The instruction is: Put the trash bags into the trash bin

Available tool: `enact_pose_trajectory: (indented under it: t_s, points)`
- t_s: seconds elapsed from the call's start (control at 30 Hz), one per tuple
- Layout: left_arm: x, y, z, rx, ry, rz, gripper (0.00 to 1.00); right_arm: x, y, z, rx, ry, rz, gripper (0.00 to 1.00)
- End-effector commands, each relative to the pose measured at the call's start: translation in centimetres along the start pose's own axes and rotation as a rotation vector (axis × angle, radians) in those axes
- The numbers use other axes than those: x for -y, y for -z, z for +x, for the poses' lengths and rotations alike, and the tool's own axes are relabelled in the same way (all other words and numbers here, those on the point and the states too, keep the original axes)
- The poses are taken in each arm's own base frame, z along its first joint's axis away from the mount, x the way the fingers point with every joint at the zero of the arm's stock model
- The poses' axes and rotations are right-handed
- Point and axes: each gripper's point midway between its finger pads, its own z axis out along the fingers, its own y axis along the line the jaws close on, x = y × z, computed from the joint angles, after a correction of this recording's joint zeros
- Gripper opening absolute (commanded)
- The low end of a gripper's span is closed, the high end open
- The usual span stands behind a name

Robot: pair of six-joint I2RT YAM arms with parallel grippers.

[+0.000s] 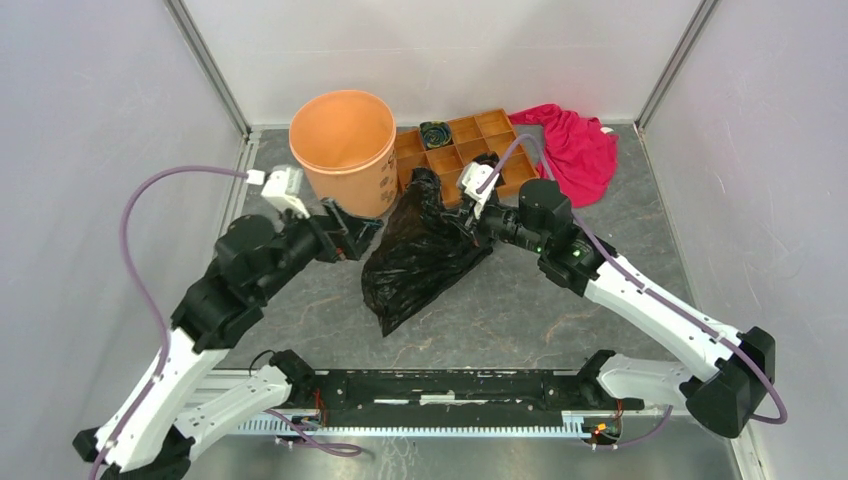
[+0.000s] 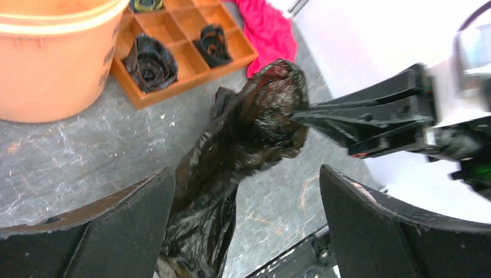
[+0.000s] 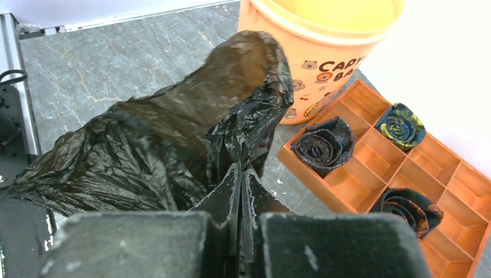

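A dark grey, marble-veined flat tabletop (image 1: 520,310) lies evenly lit inside plain white panel walls (image 1: 450,50) at the back and both sides, joined at the rear corners by slim silver metal posts (image 1: 208,66).

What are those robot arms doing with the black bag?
The right claw is shut on the top end of the black trash bag, holding it up right next to the orange trash bin. The rest of the bag hangs loose above the table. The left claw is open near the bag, gripping nothing. The bag isn't in the bin yet.
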Motion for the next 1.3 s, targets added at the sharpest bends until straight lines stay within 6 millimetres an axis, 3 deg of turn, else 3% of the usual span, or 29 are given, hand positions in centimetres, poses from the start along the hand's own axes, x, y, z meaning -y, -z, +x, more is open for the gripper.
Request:
enact_pose_trajectory:
  t_s: [0.0,0.23,0.5,0.63,0.7,0.77,0.8,0.93,1.07,1.17,1.27]
  points:
    - [-0.3,-2.7,2.5,-0.118,-0.088,0.003,1.00,0.0,1.5,-3.4,0.057,-0.026,0.008,0.00]
    - [-0.4,-4.1,4.6,-0.157,-0.067,0.028,1.00,-0.9,3.1,-4.8,0.087,-0.018,-0.031,0.00]
    - [-0.6,-5.7,9.3,-0.291,-0.041,0.091,0.99,-2.2,3.6,-5.0,0.090,-0.018,-0.096,0.00]
    - [-1.7,-6.6,10.1,-0.308,-0.050,0.043,0.87,-2.8,4.0,-4.6,0.083,-0.011,-0.123,0.00]
    - [-2.3,-7.0,10.0,-0.301,-0.067,0.012,0.72,-3.0,4.1,-4.4,0.081,-0.004,-0.135,0.00]
    - [-2.6,-7.1,9.3,-0.286,-0.102,-0.012,0.54,-3.1,4.1,-4.2,0.078,0.003,-0.137,0.00]
    - [-2.5,-6.9,8.4,-0.273,-0.125,-0.019,0.38,-3.0,4.0,-4.0,0.072,0.002,-0.132,0.00]
    - [-2.6,-4.8,3.8,-0.169,-0.200,-0.088,0.08,-2.5,2.9,-4.5,0.088,-0.009,-0.126,0.01]
    - [-2.1,-0.4,-2.7,0.018,-0.213,-0.151,0.02,-2.0,0.5,-7.3,0.151,-0.071,-0.149,0.01]
    - [-0.3,3.4,-6.9,0.147,-0.199,-0.105,0.02,-2.3,-1.7,-10.2,0.193,-0.152,-0.231,0.02]
    - [2.1,6.6,-9.8,0.230,-0.182,-0.011,0.02,-2.9,-2.9,-13.5,0.253,-0.196,-0.314,0.05]
